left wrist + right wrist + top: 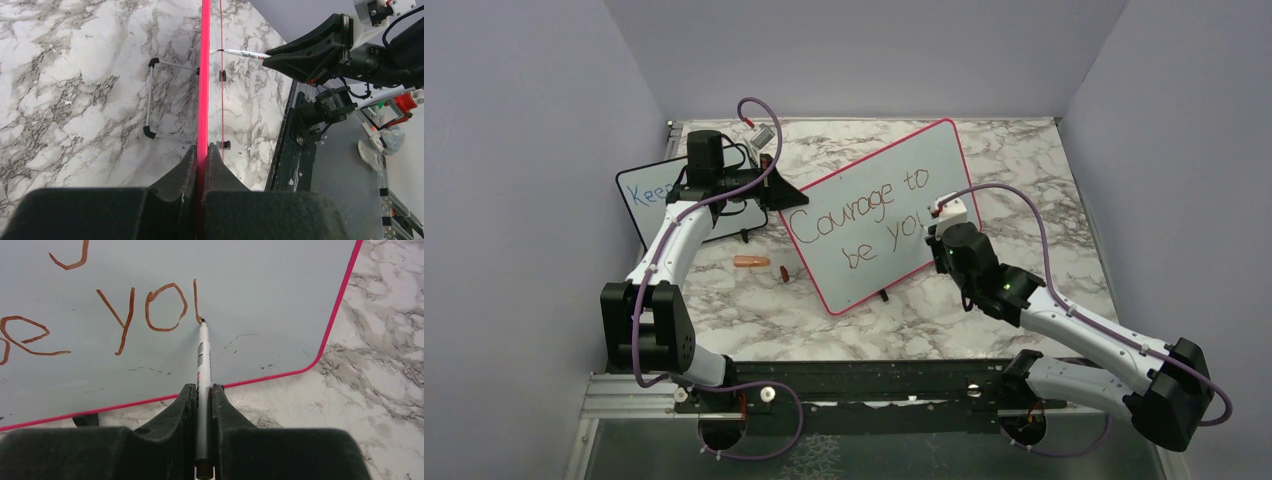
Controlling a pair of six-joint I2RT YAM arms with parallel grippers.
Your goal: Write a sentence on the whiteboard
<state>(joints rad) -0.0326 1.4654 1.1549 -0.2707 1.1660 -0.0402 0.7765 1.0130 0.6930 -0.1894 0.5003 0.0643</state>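
Whiteboard stands tilted at the middle of the marble surface, its pink edge pinched between the left fingers. The right fingers clamp a marker, its tip touching the board at the sentence, which reads "Courage to be yo" plus one stroke, seemingly a "u".

Soft, even light, faint shadows under the whiteboard; my wrist views blur along their bottom edges.

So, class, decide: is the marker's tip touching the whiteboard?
Touching. In the right wrist view the tip of the marker sits on the whiteboard, right at the end of the last stroke of the sentence, with no gap showing.
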